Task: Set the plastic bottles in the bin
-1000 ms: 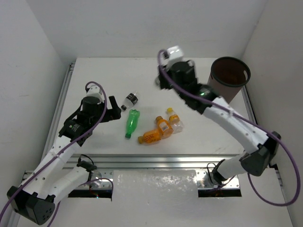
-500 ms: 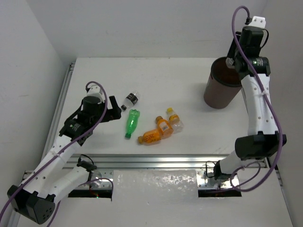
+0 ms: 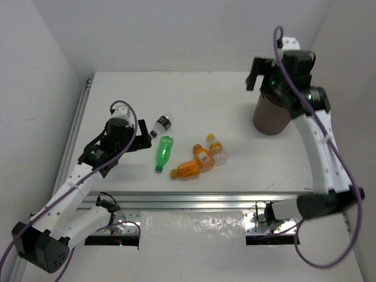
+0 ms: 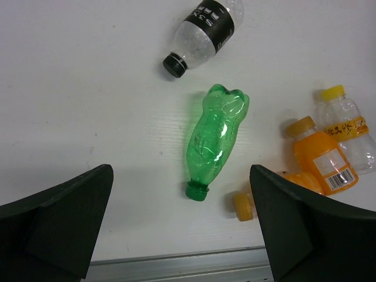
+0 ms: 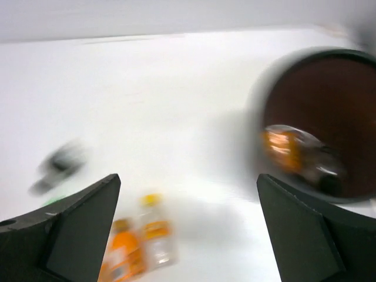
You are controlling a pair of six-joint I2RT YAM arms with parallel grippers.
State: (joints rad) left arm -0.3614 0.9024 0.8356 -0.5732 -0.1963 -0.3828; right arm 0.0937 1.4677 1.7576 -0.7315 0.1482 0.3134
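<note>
Five plastic bottles lie mid-table: a clear one with a black cap (image 3: pixel 161 124), a green one (image 3: pixel 163 153), two orange ones (image 3: pixel 188 170) (image 3: pixel 202 155) and a clear one with a yellow cap (image 3: pixel 216 150). My left gripper (image 3: pixel 141 140) hovers open just left of the green bottle (image 4: pixel 216 138), holding nothing. The dark-brown bin (image 3: pixel 267 120) stands at the far right, partly covered by my right arm. My right gripper (image 3: pixel 261 76) hangs open and empty above the bin's left edge. In the blurred right wrist view, an orange bottle (image 5: pixel 288 147) lies inside the bin (image 5: pixel 329 64).
White walls close in the table on the left, back and right. An aluminium rail (image 3: pixel 194 200) runs along the near edge. The left wrist view also shows the black-capped bottle (image 4: pixel 205 26) and an orange bottle (image 4: pixel 323 155).
My right arm swung from the table's back middle up over the bin, and its gripper opened; it is now moving left off the rim. The left arm barely moved.
</note>
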